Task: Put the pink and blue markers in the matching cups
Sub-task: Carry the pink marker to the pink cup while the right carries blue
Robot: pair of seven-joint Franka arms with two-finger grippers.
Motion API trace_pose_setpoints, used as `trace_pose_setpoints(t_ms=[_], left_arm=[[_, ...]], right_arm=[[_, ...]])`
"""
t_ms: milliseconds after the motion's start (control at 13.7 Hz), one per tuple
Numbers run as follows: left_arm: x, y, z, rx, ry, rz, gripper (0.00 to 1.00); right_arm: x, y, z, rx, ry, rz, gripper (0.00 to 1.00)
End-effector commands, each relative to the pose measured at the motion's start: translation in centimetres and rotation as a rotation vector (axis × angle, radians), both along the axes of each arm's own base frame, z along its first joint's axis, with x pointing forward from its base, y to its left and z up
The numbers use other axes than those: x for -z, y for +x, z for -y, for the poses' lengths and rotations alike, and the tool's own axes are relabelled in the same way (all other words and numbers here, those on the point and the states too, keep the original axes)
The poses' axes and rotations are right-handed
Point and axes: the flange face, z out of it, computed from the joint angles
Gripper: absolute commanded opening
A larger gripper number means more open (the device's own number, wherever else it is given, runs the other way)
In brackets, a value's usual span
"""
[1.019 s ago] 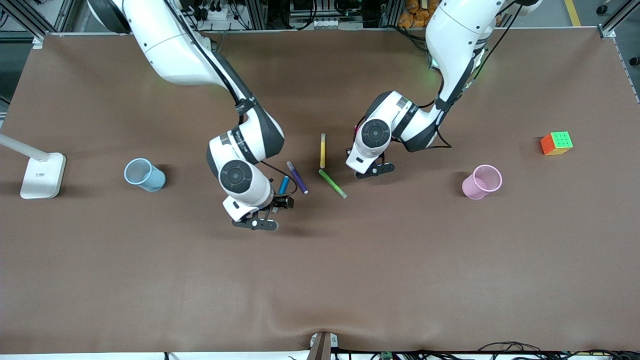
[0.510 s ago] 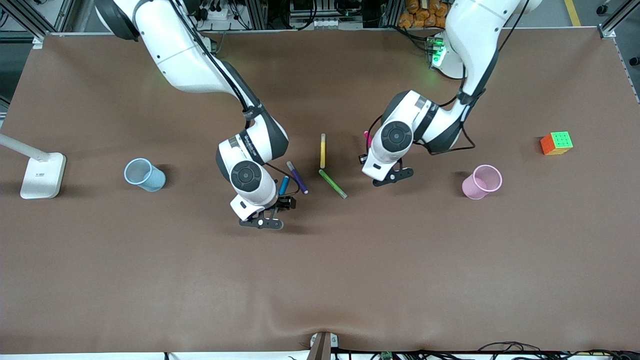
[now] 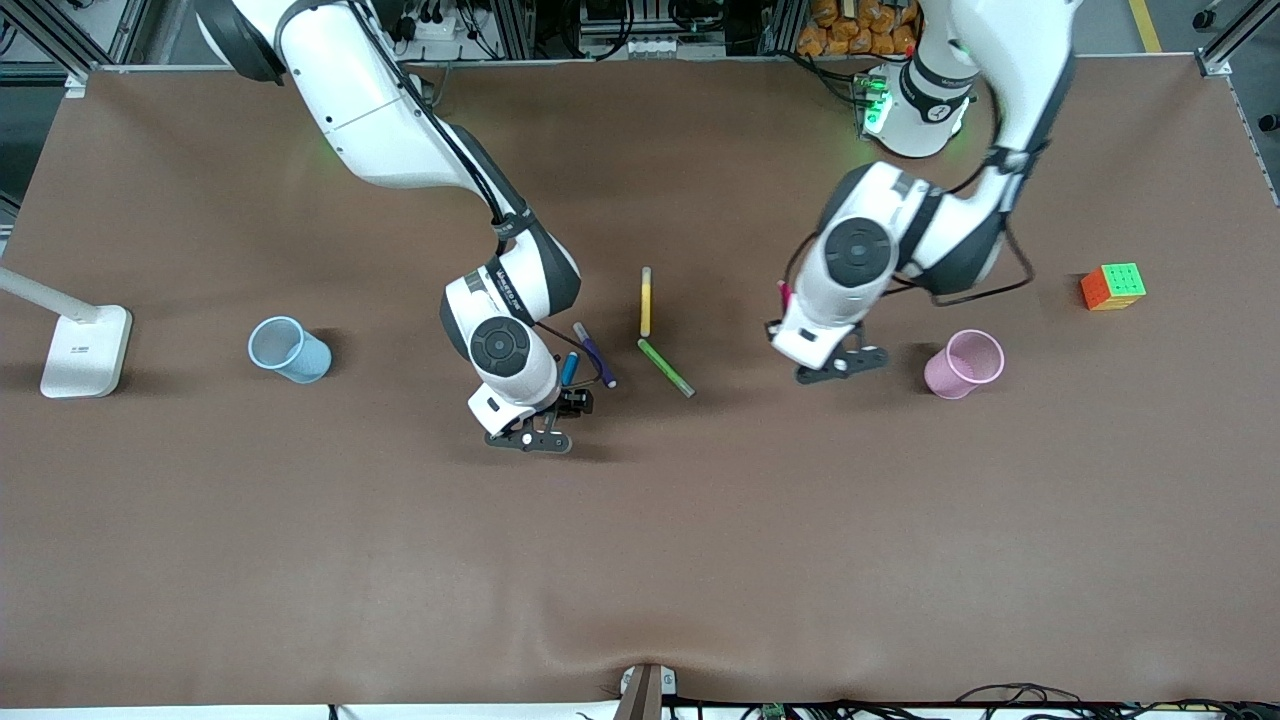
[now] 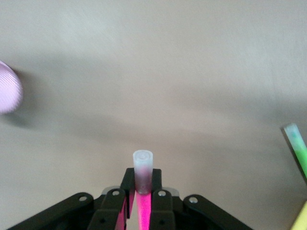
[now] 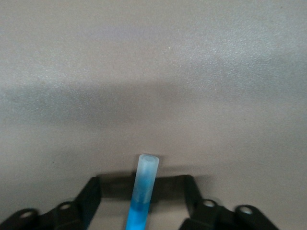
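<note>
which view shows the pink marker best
The left wrist view: the pink marker stands clamped in the left pincer. The front view shows only a sliver beside the arm; the right wrist view shows none.

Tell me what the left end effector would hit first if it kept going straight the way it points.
Probably the bare table. The left end effector, shut on the pink marker, points down at it, and the pink cup lies off to one side. Depth is hard to judge.

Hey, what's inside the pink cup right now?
Nothing that shows. The pink cup stands open at the left arm's end of the table, and its visible interior holds no marker. The pink marker is in the left gripper, beside the cup. The cup's lowest inside is hidden by its wall.
</note>
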Motion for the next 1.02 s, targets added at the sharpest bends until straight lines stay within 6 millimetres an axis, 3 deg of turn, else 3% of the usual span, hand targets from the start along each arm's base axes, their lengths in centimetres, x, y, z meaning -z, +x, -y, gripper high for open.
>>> trace_pose_setpoints(t_ms=[0, 291, 510, 655, 947], left_arm=[[-3.0, 1.4, -4.0, 0.063, 0.04, 0.055, 0.0], [-5.4, 3.1, -7.4, 0.181, 0.134, 0.154, 0.0], [-7.2, 4.2, -10.8, 0.262, 0.148, 0.185, 0.0], [-7.9, 4.8, -13.4, 0.311, 0.145, 0.206, 0.0], [-7.8, 3.3, -17.1, 0.408, 0.135, 0.302, 0.0]], right_arm=[[-0.7, -0.4, -0.4, 0.01, -0.012, 0.008, 0.0], [-1.3, 0.1, 0.2, 0.004, -0.011, 0.011, 0.0], [-3.3, 0.4, -0.1, -0.053, 0.002, 0.027, 0.0], [-5.8, 2.2, 1.6, -0.078, 0.024, 0.062, 0.0], [-12.0, 4.5, 5.6, -0.167, 0.06, 0.105, 0.0]])
